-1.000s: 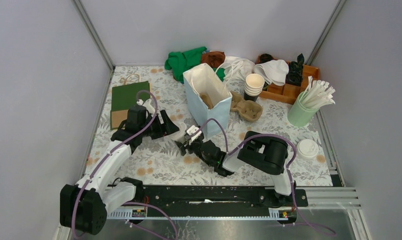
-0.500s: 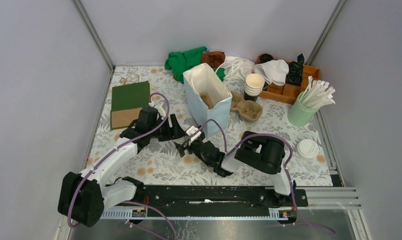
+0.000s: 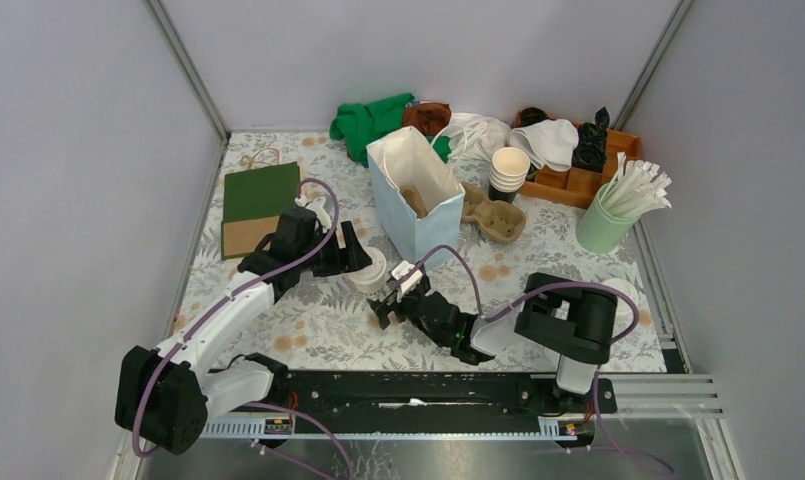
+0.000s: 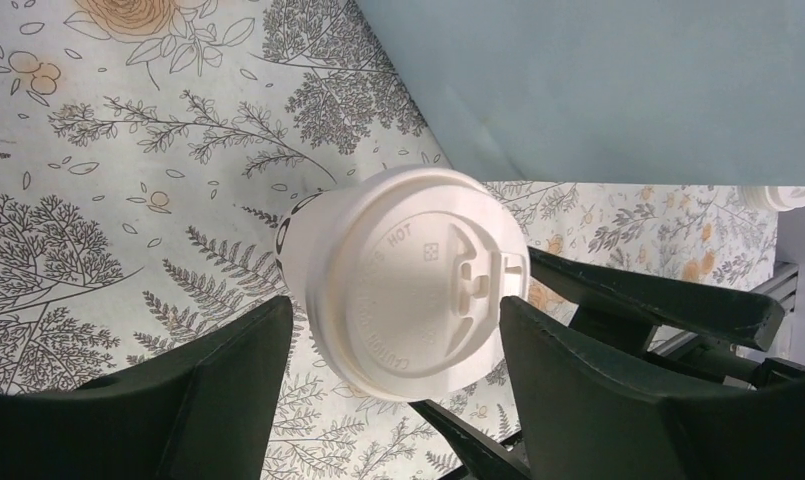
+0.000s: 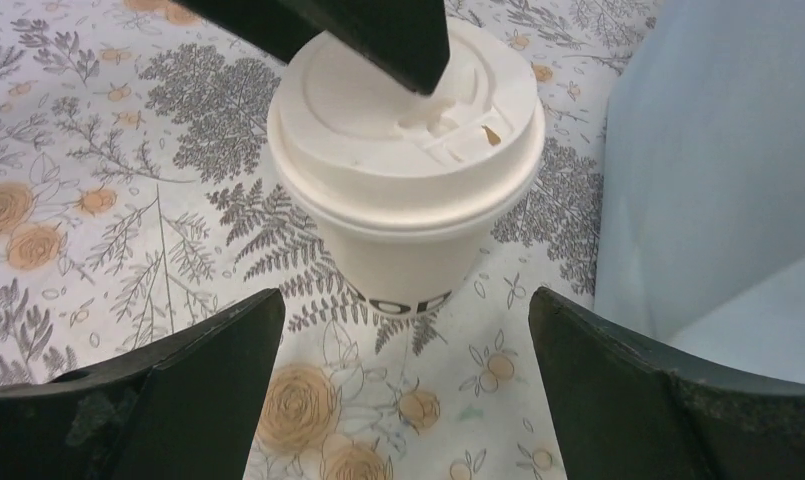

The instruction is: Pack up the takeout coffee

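Note:
The takeout coffee (image 3: 370,272), a pale paper cup with a white lid, stands upright on the floral table just left of the open light-blue paper bag (image 3: 418,200). My left gripper (image 3: 361,262) reaches it from the left. In the left wrist view the cup (image 4: 418,290) sits between the open left gripper's (image 4: 396,305) dark fingers (image 4: 198,400), with a narrow gap at its side. My right gripper (image 3: 393,295) stands wide open, just short of the near side of the cup (image 5: 408,170). In the right wrist view the cup shows between the right gripper's (image 5: 406,295) fingers (image 5: 638,390), just ahead of them.
A brown pulp tray (image 3: 498,218) and a stack of lidless cups (image 3: 508,168) sit right of the bag. A green holder of straws (image 3: 610,215), a wooden organiser (image 3: 578,170) and a loose lid (image 3: 616,297) are at the right. A flat green bag (image 3: 261,195) lies at the left.
My right gripper has opened off the cup and drawn back toward the near right. My left gripper has moved right until its fingers flank the cup.

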Available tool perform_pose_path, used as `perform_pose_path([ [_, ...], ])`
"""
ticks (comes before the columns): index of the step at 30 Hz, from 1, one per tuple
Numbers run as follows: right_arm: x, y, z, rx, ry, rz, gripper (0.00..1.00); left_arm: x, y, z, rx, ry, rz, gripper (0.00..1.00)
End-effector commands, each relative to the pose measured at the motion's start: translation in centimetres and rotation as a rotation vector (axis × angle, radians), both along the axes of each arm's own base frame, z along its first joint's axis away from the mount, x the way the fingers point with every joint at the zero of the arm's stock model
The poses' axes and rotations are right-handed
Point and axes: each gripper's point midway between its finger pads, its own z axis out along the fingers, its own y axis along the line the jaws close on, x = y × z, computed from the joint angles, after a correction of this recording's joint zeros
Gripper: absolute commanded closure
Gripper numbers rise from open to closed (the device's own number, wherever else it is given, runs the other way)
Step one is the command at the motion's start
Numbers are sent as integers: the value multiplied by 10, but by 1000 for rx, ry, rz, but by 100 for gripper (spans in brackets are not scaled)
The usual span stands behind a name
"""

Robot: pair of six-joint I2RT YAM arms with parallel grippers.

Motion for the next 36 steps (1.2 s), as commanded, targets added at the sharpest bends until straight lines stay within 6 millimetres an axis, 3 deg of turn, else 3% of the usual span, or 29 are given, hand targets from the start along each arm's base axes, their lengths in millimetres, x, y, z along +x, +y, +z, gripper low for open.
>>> perform_pose_path([
  [1, -13, -12, 18, 21, 35, -11, 0, 12, 0, 39, -10, -111, 3, 17],
  [4, -20, -18, 29, 10, 57, 9, 0, 16, 10, 59, 13, -162, 23, 13],
  [10, -34, -19, 55, -93, 137, 68, 0, 26, 38, 66, 13, -181, 85, 12],
  [18, -27, -14, 97, -184, 263, -2, 0, 38, 73, 76, -53, -222, 239, 20],
  [21, -22, -9, 103, -245, 324, -27, 0, 40, 84, 75, -103, -214, 264, 21],
  [29, -4, 10, 105, -361, 472, -75, 0, 41, 86, 71, -194, -200, 289, 20],
  [33, 4, 19, 103, -409, 482, -95, 0, 41, 97, 70, -192, -211, 361, 5],
  [36, 8, 26, 95, -452, 491, -103, 0, 40, 104, 74, -179, -234, 390, 1],
])
